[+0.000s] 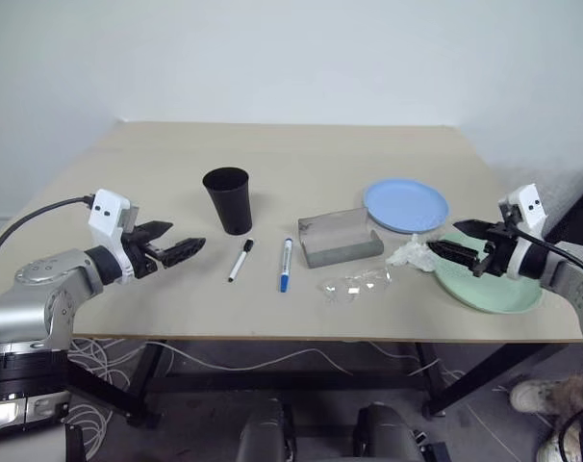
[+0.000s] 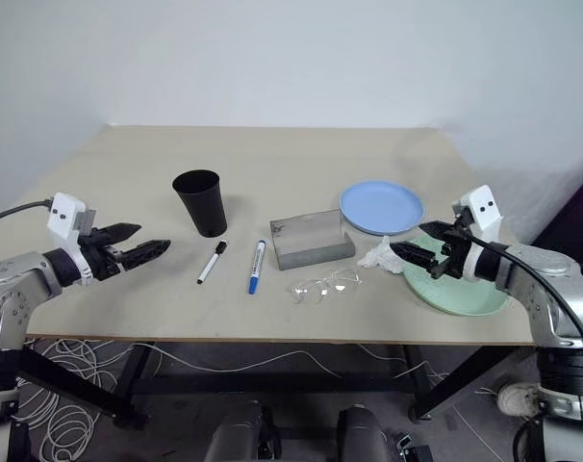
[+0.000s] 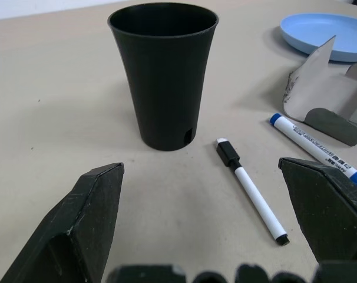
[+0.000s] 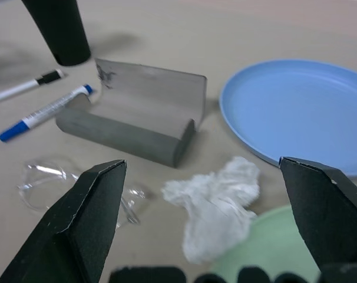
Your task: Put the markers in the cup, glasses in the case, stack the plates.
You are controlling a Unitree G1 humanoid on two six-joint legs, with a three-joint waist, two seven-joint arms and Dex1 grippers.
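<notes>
markers look like the obvious first job from where i'm standing. the left tool (image 1: 181, 248) hangs over the near-left part of the bench (image 1: 157, 164), fingers spread wide and empty, aimed at the black cup (image 1: 228, 200) and the black-capped marker (image 1: 240, 260) lying just in front of it. the blue-capped marker (image 1: 286, 264) lies next to that one, a bit further right. my guess for doing it well — come down on the middle of the black-capped barrel with the fingers across it, lift, tip it upright and drop it in from above the rim. the cup is tall and narrow at the base, so a nudge on the way in could knock it over.

the right tool (image 1: 443, 246) is spread just as wide, holding nothing, hovering over the near-right side by the mint green plate (image 1: 498, 289). the blue plate (image 1: 405, 204) sits just behind that one, rims close together. the grey case (image 1: 338, 237) stands open mid-bench and the clear glasses (image 1: 355, 285) lie just in front of it, hard to spot against the bench top.

one nuisance — a crumpled white tissue (image 1: 409, 253) lies between the glasses and the green plate, right under the right tool's line of approach.
</notes>
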